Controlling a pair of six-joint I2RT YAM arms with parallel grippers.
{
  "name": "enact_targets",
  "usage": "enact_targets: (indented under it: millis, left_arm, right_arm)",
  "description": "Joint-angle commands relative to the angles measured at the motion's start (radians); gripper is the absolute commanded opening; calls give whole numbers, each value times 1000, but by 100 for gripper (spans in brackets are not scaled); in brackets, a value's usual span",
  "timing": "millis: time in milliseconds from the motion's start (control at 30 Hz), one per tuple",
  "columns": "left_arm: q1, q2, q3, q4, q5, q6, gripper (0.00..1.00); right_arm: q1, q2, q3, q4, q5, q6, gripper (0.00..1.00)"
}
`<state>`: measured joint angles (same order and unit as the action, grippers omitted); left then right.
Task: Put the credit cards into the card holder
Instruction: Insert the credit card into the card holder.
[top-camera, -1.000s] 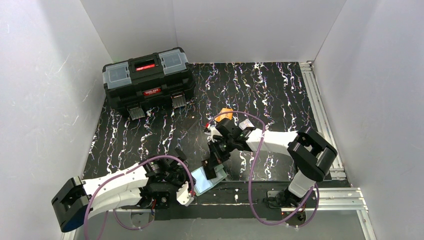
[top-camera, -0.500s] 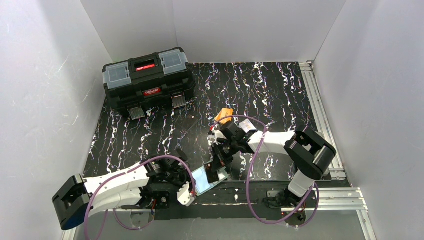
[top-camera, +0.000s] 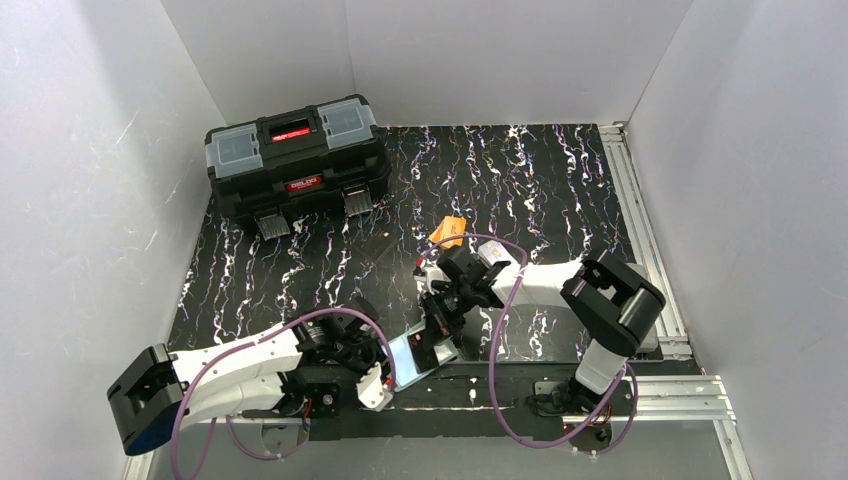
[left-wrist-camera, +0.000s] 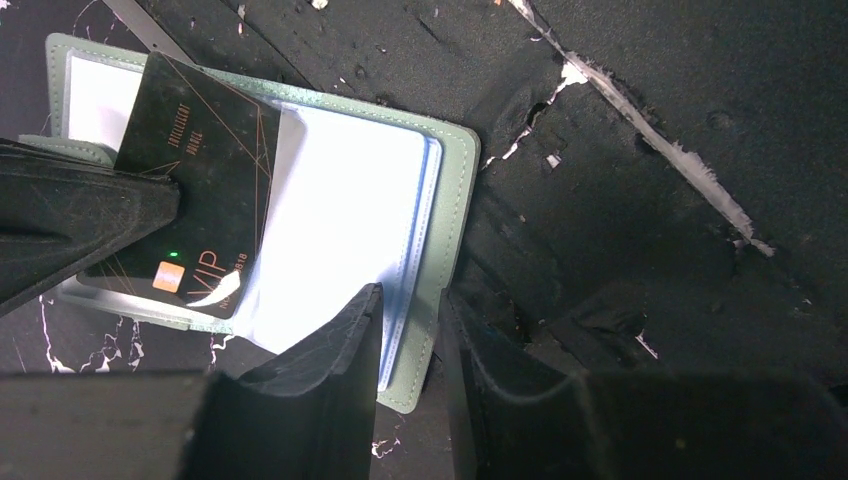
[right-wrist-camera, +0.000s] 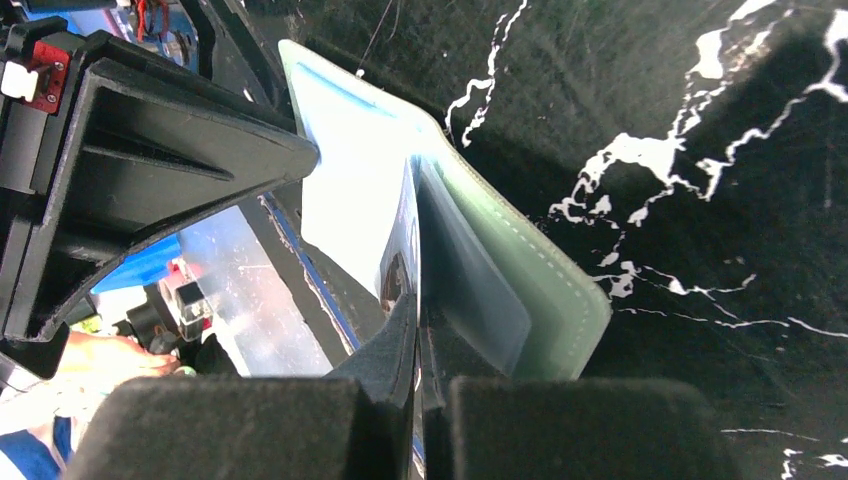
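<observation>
Top external: the card holder (top-camera: 402, 352) lies open at the near edge of the table (top-camera: 560, 190), with an orange card (top-camera: 448, 231) well apart behind it. Left wrist: the left gripper (left-wrist-camera: 410, 305) is closing on the holder's edge, and a black card (left-wrist-camera: 200, 180) lies slanted over its inside. Right wrist: the right gripper (right-wrist-camera: 420, 345) is closed on that card, which stands edge-on against the holder. It seems best to square the card to a slot, then slide it in shallow while the left gripper holds firm

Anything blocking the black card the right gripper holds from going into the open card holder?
Nothing visible does. The right gripper holds the black card right over the open card holder, against its clear sleeves. The left gripper is closing on the holder's edge, beside the card and not in its path.
</observation>
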<state>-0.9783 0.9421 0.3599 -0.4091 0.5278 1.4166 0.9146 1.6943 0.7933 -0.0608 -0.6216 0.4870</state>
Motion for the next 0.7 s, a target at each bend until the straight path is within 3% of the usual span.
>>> enact_targets:
  millis: [0,667]
  left_arm:
    - [-7,21,7,13,-18,-7,25]
    - [-7,9,-6,27,-42,-8,22]
  right_arm:
    - [22,27,29,-70,36,-62,1]
    - [57,110,167,-251,84,-141,1]
